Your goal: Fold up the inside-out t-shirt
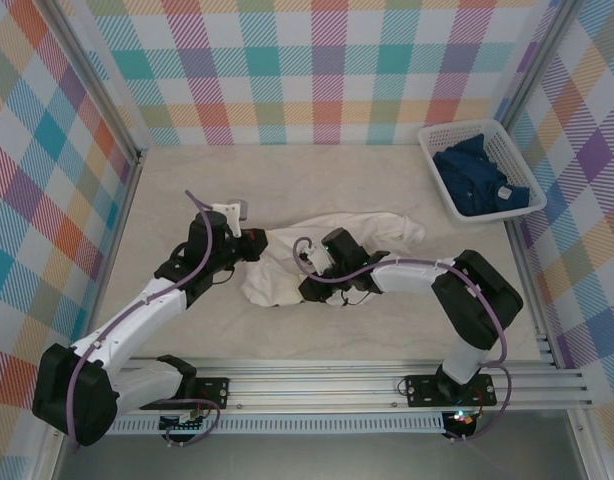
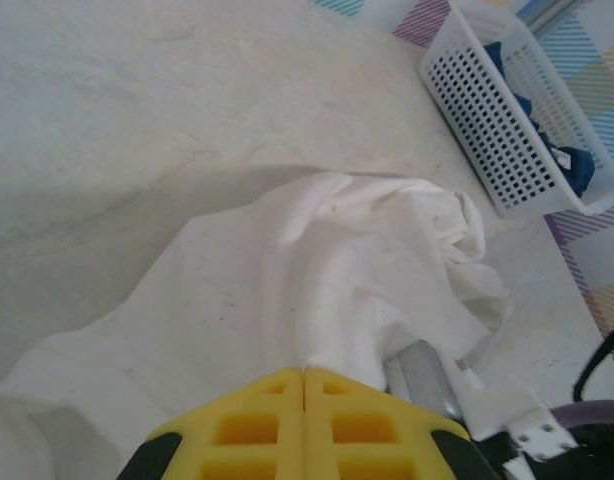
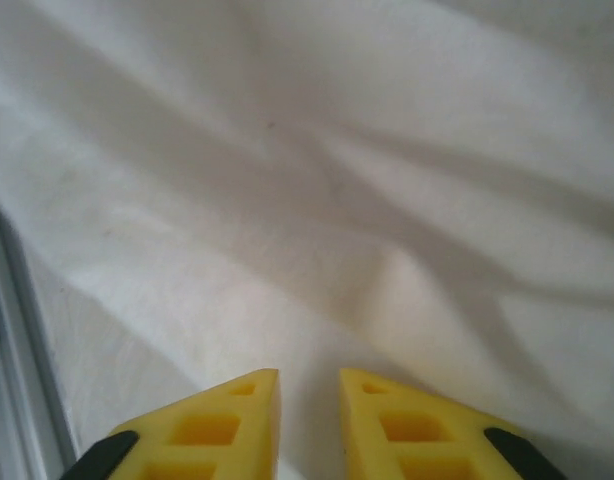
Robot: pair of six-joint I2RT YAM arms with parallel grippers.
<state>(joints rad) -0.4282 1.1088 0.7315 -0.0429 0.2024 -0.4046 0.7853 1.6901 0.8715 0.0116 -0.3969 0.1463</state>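
Observation:
The inside-out t-shirt (image 1: 332,250) lies crumpled in a white heap at the middle of the table. My left gripper (image 1: 259,243) is at the heap's left end. In the left wrist view its yellow jaws are shut, and the left gripper (image 2: 305,370) pinches a ridge of the t-shirt (image 2: 317,270) at its tips. My right gripper (image 1: 309,290) sits low over the near part of the heap. In the right wrist view the right gripper (image 3: 307,372) is open by a narrow gap just above the wrinkled t-shirt (image 3: 317,180), with nothing visibly pinched.
A white basket (image 1: 457,126) at the back right holds a dark blue garment (image 1: 477,175); the left wrist view has the basket (image 2: 487,120) at its upper right. An aluminium rail (image 1: 337,385) runs along the near edge. Checked walls enclose the table.

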